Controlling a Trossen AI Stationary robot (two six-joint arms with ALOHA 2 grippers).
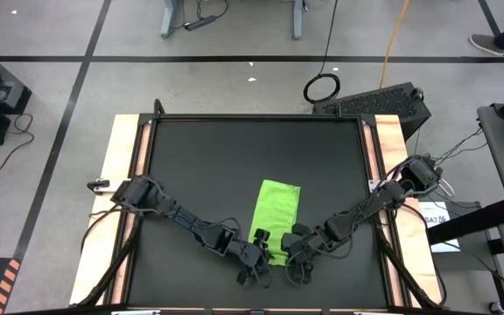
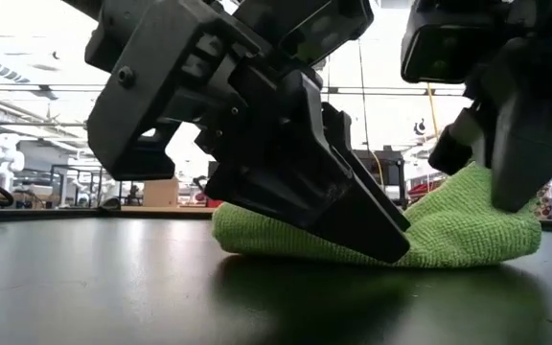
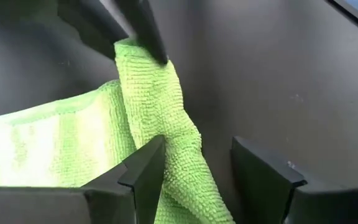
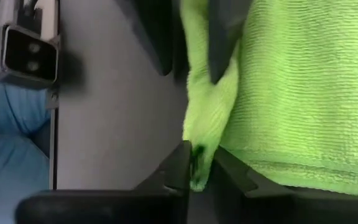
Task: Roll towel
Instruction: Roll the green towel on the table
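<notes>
No writing shows on the towel [image 1: 275,217], a plain lime-green cloth lying lengthwise in the middle of the dark surface [image 1: 208,149], its near end lifted into a fold. Both my arms reach inward low over the surface and meet at that near end. My left gripper [image 3: 194,177] stands open with the raised fold running between its fingers [image 3: 145,177]. My right gripper [image 4: 201,168] is nearly closed, pinching a thin edge of towel. Bare surface lies open on either side.
</notes>
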